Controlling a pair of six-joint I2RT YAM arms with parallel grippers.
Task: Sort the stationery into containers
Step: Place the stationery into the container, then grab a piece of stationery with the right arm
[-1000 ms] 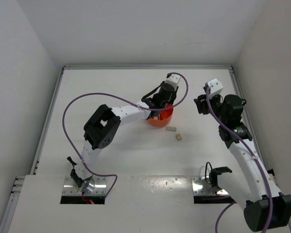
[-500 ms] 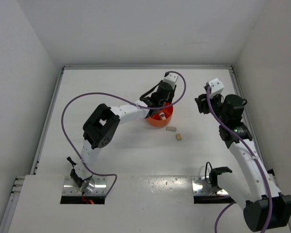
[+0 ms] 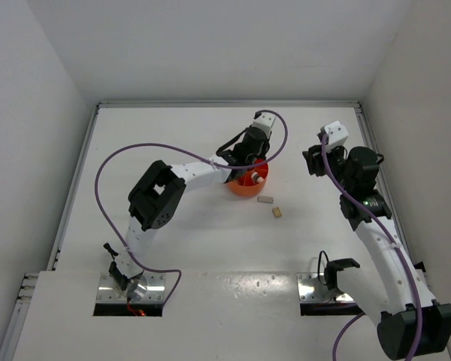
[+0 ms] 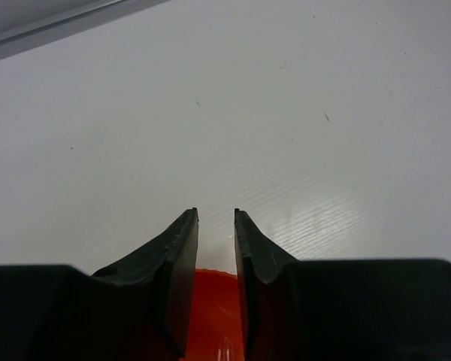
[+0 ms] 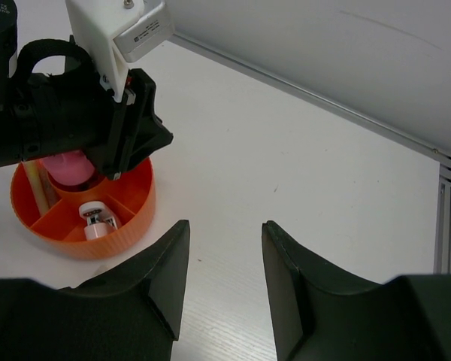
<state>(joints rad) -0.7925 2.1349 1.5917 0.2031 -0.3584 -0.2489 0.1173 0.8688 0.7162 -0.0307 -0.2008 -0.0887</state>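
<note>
Left gripper (image 4: 216, 214): the fingers (image 4: 179, 256) are black, matt and wedge-shaped, tapering to blunt tips. A narrow gap is seen between them and nothing is clamped in it. The gripper is held over the 12 o'clock side of the orange tub (image 5: 131, 203), with a strip of orange rim seen beneath the finger bases in the left wrist view.

Right gripper (image 5: 225, 229): the same black moulded fingers (image 5: 161, 286) are set well apart, with nothing between them. In the top view it is placed at 3 o'clock from the tub, well apart from it and above the bare table (image 3: 173, 226).

The tub is round, of glossy orange plastic, with a low wall, a central well and radial dividers. It stands on the far half of the table, near the middle.

- A rounded pink item (image 5: 66, 167) is seen in the central well, partly hidden by the left gripper.
- A thin cream stick (image 5: 37, 188) is leaned in the compartment at 9 o'clock in the right wrist view.
- A stubby pink-capped tube (image 5: 96, 222) with a pale body is laid in the compartment at 6 o'clock.

Outside the tub, a first beige block (image 3: 266, 200) is found at 4 o'clock, just beside the wall. A second beige block (image 3: 276, 212) lies a little further out on the same bearing. Both are small and rectangular.

The table is white and smooth, with a faint sheen. A purple cable (image 3: 113, 162) is looped above the left arm.
</note>
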